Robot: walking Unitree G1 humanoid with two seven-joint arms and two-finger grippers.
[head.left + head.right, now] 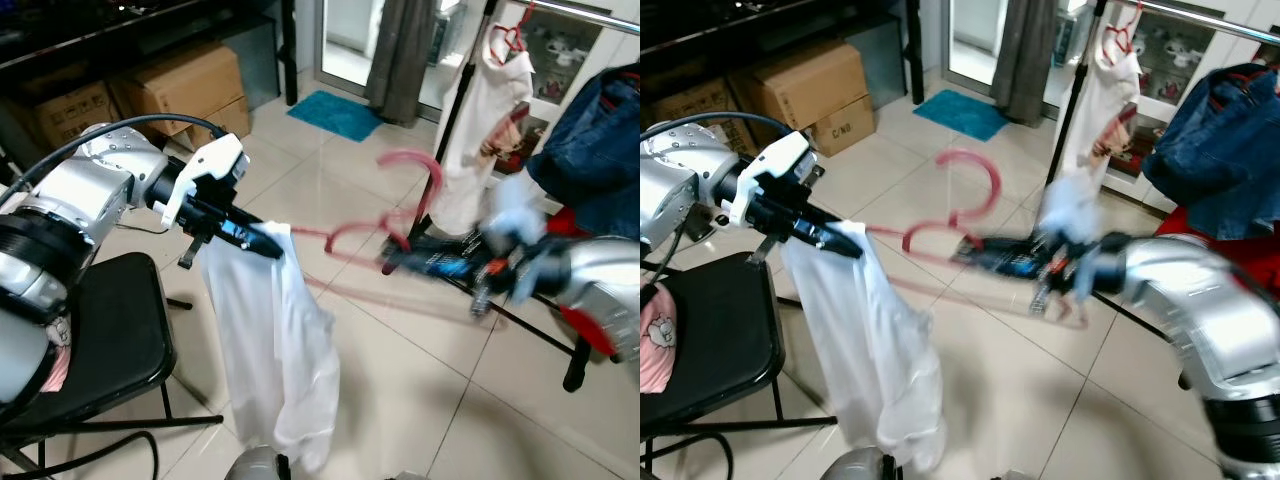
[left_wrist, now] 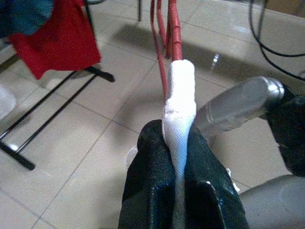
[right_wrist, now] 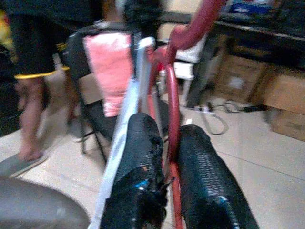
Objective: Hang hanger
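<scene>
Nearest to me, the white garment [image 1: 270, 350] droops almost to the floor from the red hanger [image 1: 400, 215], which is carried out in the open between the two arms, well short of the clothes rack. The left tool [image 1: 262, 241] is clenched on the cloth-wrapped shoulder end of the hanger, at about nine o'clock from the hook. The right tool [image 3: 164, 157] pinches the red wire just under the hook, its pads closed on it, though that arm is blurred in the head views. Held at two points like this, the hanger stays level and the hook points up, free to go over the rail, I would judge.

The rack's rail [image 1: 590, 12] runs at about one o'clock, already carrying a pale dress on a red hanger [image 1: 490, 120] and a denim jacket [image 1: 590, 150]. These leave a gap on the rail between them. A black folding chair [image 1: 90, 330] stands at eight o'clock, with cardboard boxes [image 1: 185, 90] behind it.
</scene>
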